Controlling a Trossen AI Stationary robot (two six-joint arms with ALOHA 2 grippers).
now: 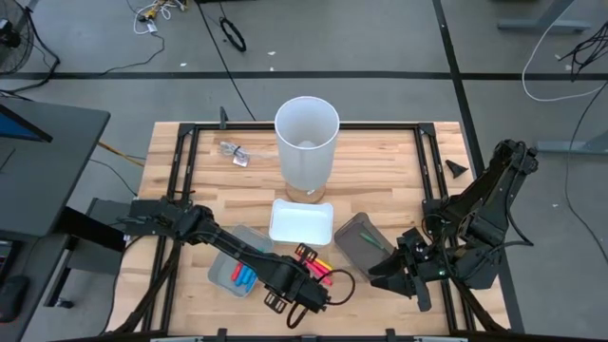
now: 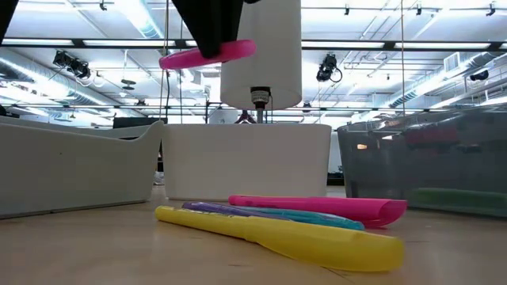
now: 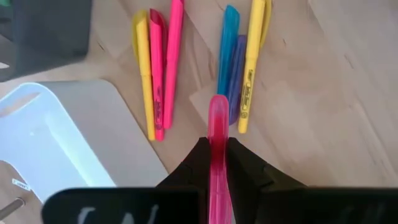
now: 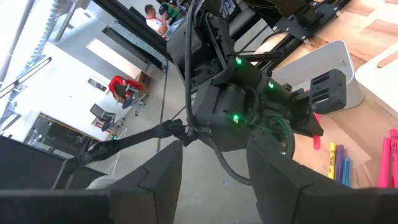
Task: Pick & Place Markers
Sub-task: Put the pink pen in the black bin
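My left gripper [image 3: 217, 168] hangs over the table's near middle [image 1: 306, 287], shut on a pink marker [image 2: 207, 55]. Below it several markers lie flat on the wood: yellow [image 3: 144, 81], two pink [image 3: 166, 62], blue [image 3: 227, 50], purple [image 3: 236, 81] and another yellow [image 3: 252, 62]. In the low view the yellow one [image 2: 277, 233] lies nearest. My right gripper [image 4: 214, 186] stands open and empty at the near right [image 1: 389, 271], pointing toward the left arm. My left gripper pinches the pink marker's barrel [image 3: 217, 134], about mid-length, between its two fingers [image 3: 244, 167]. The fingers come from above, pointing down, and lie across the marker. The marker is lifted clear of the table, nearly level, with both ends [image 2: 170, 59] sticking out past the fingers.
A grey-blue tray [image 1: 223, 271] holding blue and red markers sits near left, a white tray [image 1: 302, 223] in the middle, a dark grey tray [image 1: 356, 233] with a green marker to the right. A tall white cylinder [image 1: 307, 142] stands behind them.
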